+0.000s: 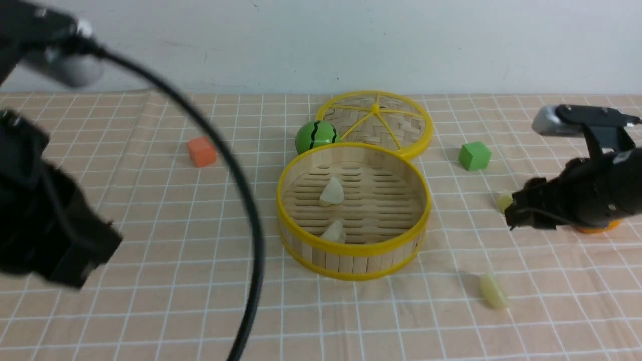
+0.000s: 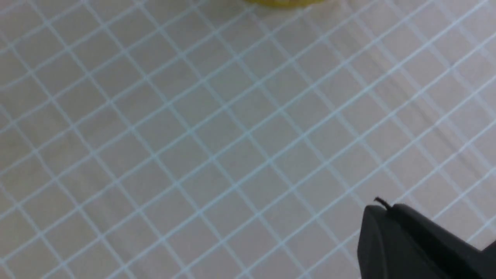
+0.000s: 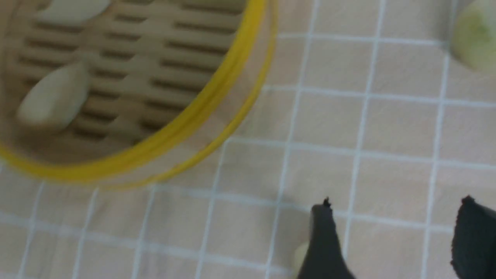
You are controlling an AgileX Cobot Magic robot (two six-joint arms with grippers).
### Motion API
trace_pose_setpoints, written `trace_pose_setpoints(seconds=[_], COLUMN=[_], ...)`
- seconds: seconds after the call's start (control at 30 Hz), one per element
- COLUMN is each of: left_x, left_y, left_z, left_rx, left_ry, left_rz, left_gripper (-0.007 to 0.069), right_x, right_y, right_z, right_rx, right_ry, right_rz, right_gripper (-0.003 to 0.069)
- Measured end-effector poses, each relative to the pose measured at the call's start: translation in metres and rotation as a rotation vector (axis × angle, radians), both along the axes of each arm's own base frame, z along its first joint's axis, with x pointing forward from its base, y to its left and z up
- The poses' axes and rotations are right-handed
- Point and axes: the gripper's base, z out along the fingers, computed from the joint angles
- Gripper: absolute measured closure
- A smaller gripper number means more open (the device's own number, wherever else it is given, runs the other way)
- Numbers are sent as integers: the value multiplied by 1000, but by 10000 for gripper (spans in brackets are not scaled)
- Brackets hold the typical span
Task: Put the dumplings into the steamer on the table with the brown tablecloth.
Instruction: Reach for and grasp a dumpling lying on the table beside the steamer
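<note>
The steamer (image 1: 351,260) is a round basket of upright bamboo slats bound by glossy yellow rims, and its floor is slatted with narrow gaps. Two dumplings (image 1: 332,192) lie inside it, both smooth pale crescents. One sits near the middle and the other close to the near wall. The brown tablecloth (image 1: 150,225) is matte tan with a thin white grid, faintly creased. Behind the steamer lies a flat woven lid (image 1: 376,123) with yellow spokes, and a striped green ball (image 1: 316,136) sits just beside it. An orange cube (image 1: 201,152) and a green cube (image 1: 474,156) stand further out on either side.

My right gripper (image 1: 514,213) hangs over the cloth right of the steamer, its black fingers (image 3: 325,240) standing apart with nothing between them. A third dumpling (image 1: 503,201), yellowish-green, lies well beyond its tips. From the wrist it shows at the top right, away from the fingers. A fourth dumpling (image 1: 494,291) lies on the cloth nearer me, apart from that gripper.

My left gripper (image 2: 383,228) is closed on nothing, above bare cloth well left of the steamer and far from every dumpling.
</note>
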Motion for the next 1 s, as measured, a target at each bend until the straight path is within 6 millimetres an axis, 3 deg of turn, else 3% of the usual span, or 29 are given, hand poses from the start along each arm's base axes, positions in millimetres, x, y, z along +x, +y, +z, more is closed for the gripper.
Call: trace_pose_setpoints(seconds=[0.13, 0.4, 0.57, 0.67, 0.7, 0.87, 1.0], left_x=[-24, -53, -67, -74, -76, -85, -90], left_y=[20, 45, 53, 56, 57, 61, 63], left_z=[-36, -89, -104, -117, -121, -132, -130], left_rx=[72, 51, -41, -77, -86, -121, -146], left_ry=[-18, -200, -421, -516, -544, -636, -684], left_rz=[48, 176, 190, 180, 176, 167, 166], left_gripper=[638, 638, 638, 638, 638, 638, 638], right_x=[51, 111, 119, 117, 116, 111, 109], right_y=[-10, -16, -18, -16, -16, -14, -11], right_z=[-26, -71, -77, -83, -85, -87, -72], right_rx=[-52, -246, -280, -259, -255, -238, -198], right_ry=[53, 69, 71, 117, 135, 195, 190], right_rz=[-13, 117, 137, 143, 147, 164, 156], right_gripper=[181, 181, 185, 236, 262, 526, 567])
